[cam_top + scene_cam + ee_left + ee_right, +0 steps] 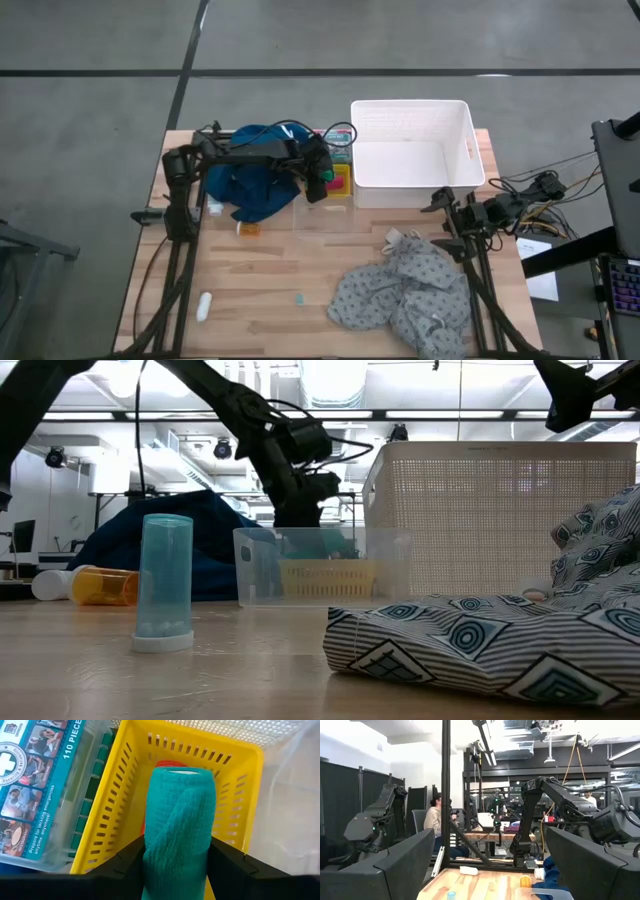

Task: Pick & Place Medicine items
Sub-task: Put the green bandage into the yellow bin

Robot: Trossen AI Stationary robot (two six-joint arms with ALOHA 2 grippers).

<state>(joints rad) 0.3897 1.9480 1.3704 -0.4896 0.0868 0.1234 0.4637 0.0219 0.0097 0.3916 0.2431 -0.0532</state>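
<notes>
Over the yellow basket [125, 805] near the bench's far edge, the left gripper [177, 865] clamps one green roll [180, 820], fuzzy-textured; right gripper [485, 865] gapes wide.

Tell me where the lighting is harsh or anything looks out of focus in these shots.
Low view: bright ceiling lights wash out the top, leaving the left arm's claw a dark silhouette; the patterned cloth close to the lens is soft. Left wrist view: evenly lit, the green roll sits mid-frame, slightly soft near the fingers. High view: flat, even light, faint shadows. Right wrist view: dim room with bright ceiling patches.
</notes>
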